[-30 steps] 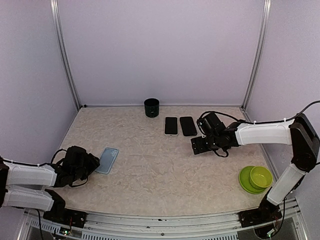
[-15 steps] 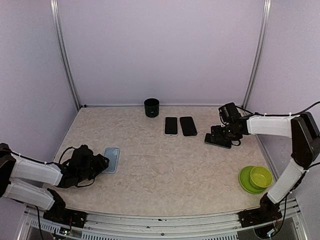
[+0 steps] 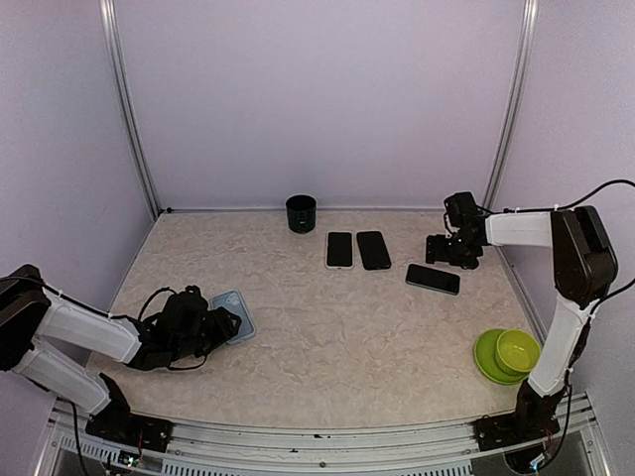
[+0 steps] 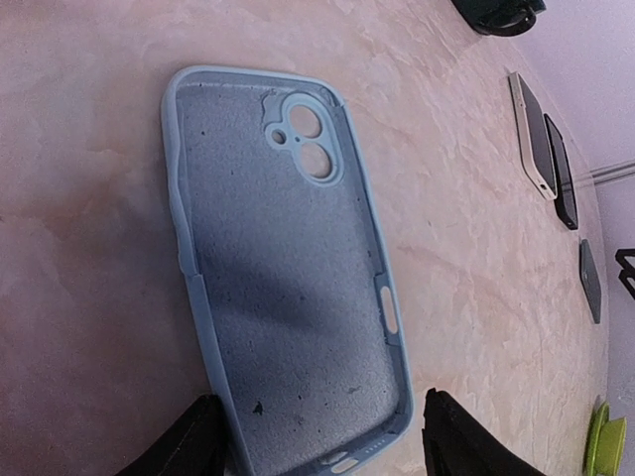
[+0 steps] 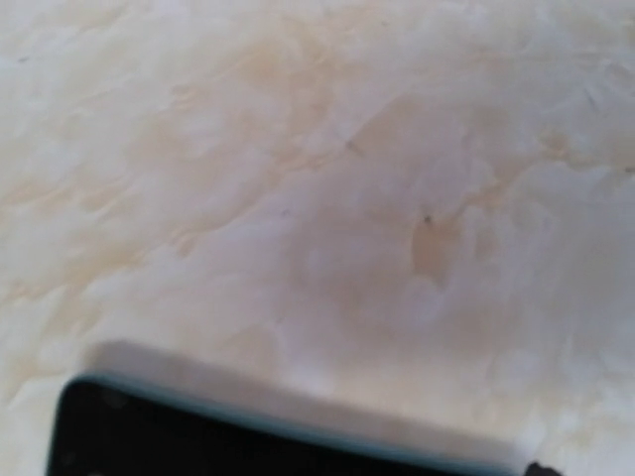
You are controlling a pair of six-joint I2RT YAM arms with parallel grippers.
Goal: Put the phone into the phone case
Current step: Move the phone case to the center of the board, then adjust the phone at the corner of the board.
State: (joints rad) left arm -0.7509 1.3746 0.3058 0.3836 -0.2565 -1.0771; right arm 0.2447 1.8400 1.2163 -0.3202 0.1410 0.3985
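The light-blue phone case (image 4: 288,268) lies inner side up on the table, camera cut-out at its far end. My left gripper (image 4: 319,405) straddles its near end, with a black finger against each long side, and is part open. From above, that gripper (image 3: 224,327) and the case (image 3: 236,325) sit at the front left. A dark phone (image 3: 433,279) lies flat at the right, nothing holding it. My right gripper (image 3: 450,248) is open just behind it, near the back right corner. The right wrist view shows only the phone's dark edge (image 5: 248,441); its own fingers are out of frame.
Two more dark phones (image 3: 339,249) (image 3: 373,250) lie side by side at the back centre. A black cup (image 3: 301,213) stands behind them by the wall. A green bowl on a green plate (image 3: 508,354) sits at the front right.
The right gripper drew back from over the phone toward the wall. The left gripper shifted the case rightward and turned it.
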